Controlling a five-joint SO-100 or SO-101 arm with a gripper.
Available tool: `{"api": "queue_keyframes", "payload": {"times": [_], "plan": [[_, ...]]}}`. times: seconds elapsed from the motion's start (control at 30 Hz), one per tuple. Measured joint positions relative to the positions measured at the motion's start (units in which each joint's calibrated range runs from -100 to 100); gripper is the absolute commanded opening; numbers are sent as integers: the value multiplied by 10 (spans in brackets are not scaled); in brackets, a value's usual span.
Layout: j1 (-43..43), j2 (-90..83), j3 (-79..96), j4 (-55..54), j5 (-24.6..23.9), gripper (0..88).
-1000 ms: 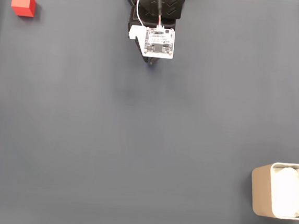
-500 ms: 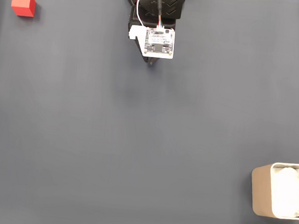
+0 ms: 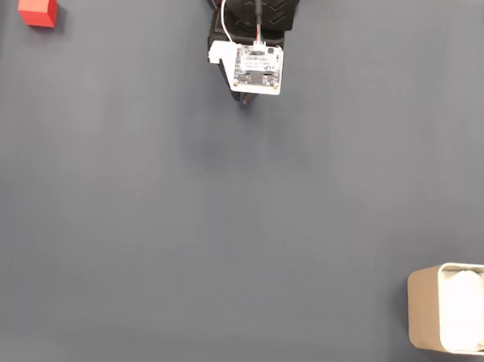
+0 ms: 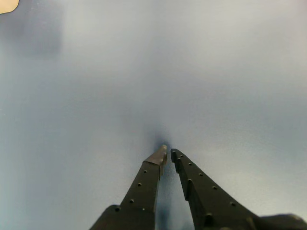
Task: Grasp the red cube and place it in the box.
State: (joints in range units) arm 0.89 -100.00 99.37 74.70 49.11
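Observation:
The red cube (image 3: 37, 5) rests on the dark grey mat at the far top left of the fixed view. In the bottom right corner stands the beige box (image 3: 422, 309), with white wadding inside. The arm sits folded at the top centre, its gripper (image 3: 246, 101) tucked under the white camera board, far from both cube and box. In the wrist view the gripper (image 4: 168, 152) points at bare mat, its two black fingers almost touching at the tips with nothing between them. A beige corner of the box (image 4: 7, 5) peeks in at the top left there.
A plain dark grey mat (image 3: 237, 231) covers the whole table. Wide open surface lies between the arm, the cube and the box.

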Motion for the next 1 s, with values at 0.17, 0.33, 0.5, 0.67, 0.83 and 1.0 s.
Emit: {"api": "queue_keyframes", "payload": {"times": [0.17, 0.33, 0.5, 0.67, 0.83, 1.0], "plan": [[0, 0, 0, 0, 1, 0], [2, 7, 0, -53, -1, 0], [10, 51, -75, -177, -1, 0], [6, 172, -273, -258, -2, 0], [6, 314, -514, -257, -5, 5], [2, 445, -722, -162, -5, 0]]}}
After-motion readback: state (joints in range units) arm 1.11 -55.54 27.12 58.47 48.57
